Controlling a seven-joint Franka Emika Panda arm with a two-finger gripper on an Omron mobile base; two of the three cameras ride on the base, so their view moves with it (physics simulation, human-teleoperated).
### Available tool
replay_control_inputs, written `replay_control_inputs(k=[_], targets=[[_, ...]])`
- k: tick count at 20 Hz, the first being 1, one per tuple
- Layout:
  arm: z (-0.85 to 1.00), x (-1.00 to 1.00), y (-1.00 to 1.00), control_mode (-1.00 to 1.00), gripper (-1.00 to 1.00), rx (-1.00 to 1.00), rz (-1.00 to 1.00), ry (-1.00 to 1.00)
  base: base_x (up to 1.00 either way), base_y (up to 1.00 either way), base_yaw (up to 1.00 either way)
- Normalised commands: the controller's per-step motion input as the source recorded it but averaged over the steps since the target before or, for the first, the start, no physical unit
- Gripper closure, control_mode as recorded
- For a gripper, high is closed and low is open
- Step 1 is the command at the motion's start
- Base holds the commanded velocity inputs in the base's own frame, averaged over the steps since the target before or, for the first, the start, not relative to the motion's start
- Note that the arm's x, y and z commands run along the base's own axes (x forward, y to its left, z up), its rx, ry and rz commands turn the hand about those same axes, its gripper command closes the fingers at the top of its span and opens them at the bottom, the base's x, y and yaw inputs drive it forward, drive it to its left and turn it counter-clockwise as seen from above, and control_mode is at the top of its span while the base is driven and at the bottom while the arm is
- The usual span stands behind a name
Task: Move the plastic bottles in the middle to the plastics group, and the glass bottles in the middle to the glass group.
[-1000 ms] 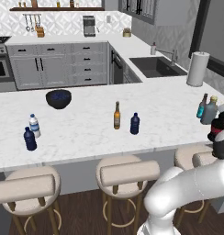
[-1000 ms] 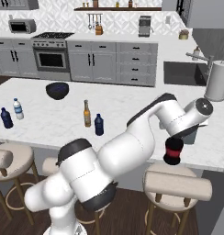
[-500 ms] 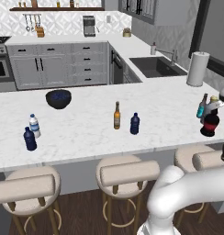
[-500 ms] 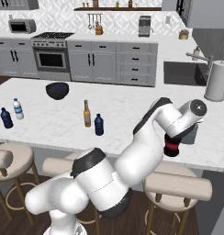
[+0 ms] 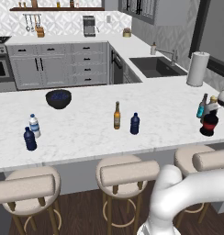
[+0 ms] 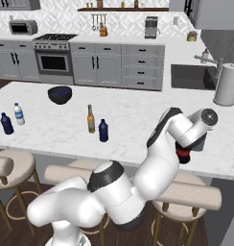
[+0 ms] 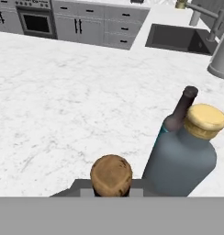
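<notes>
Fingers (image 7: 77, 186) clamp squat dark red-labelled bottle (image 5: 209, 124) with brown cork

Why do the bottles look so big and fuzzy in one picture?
Hand view: the camera sits close, so the stout grey-blue bottle with tan-gold cap looms large and soft-edged. Left base view: the small navy-blue bottle is tiny, casting only a faint shadow on the white marble counter.

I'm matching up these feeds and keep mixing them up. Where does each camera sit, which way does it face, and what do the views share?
Left base view: behind the arm, left; looks forward over the counter; white arm at lower right.
Right base view: behind, right; faces the same counter; arm rises from lower left, bending over the red-label bottle.
Hand view: on the hand, looking down past a cork top at the grey-blue bottle and teal bottle.
Shared: both base views show the amber bottle and navy bottle.
</notes>
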Motion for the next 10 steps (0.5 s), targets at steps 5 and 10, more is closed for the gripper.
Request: replay_control_inputs(k=[5, 10], targets=[[-0.03, 0.22, -0.46, -1.0, 1.0, 0.0, 0.0, -0.01, 0.0, 0.0, 0.0], [-0.18, 0.39, -0.32, -1.0, 1.0, 0.0, 0.0, 0.0, 0.0, 0.0, 0.0]])
